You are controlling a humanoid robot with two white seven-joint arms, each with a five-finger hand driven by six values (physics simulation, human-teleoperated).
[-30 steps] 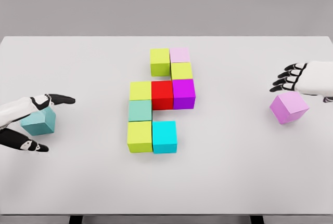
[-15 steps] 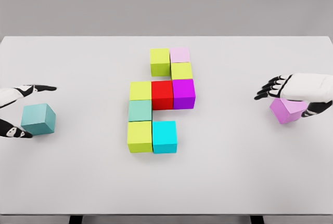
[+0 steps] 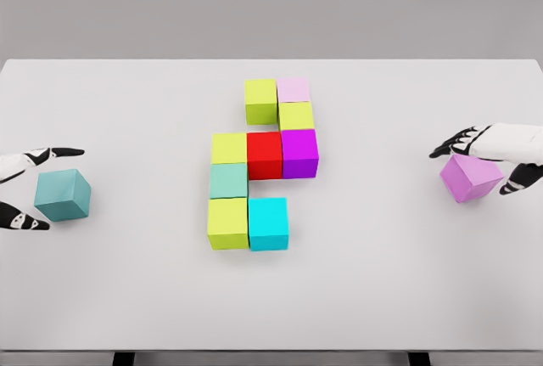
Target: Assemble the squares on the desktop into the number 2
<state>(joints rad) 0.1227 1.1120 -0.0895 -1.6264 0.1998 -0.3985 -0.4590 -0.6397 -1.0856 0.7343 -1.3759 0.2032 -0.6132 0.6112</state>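
The right hand [image 3: 484, 158] arched over the pink cube [image 3: 471, 177] at the desk's [image 3: 382, 289] right side, fingers spread, not yet closed. The left hand [image 3: 25, 189] bracketed the teal cube [image 3: 63, 194], open. The unfinished figure [image 3: 259, 171] lay well apart, centre.

The white table [image 3: 271, 298] is seen from one head-mounted camera, angled steeply downward from the near edge. The whole tabletop is framed at moderate range, with a grey wall [image 3: 271, 5] beyond.
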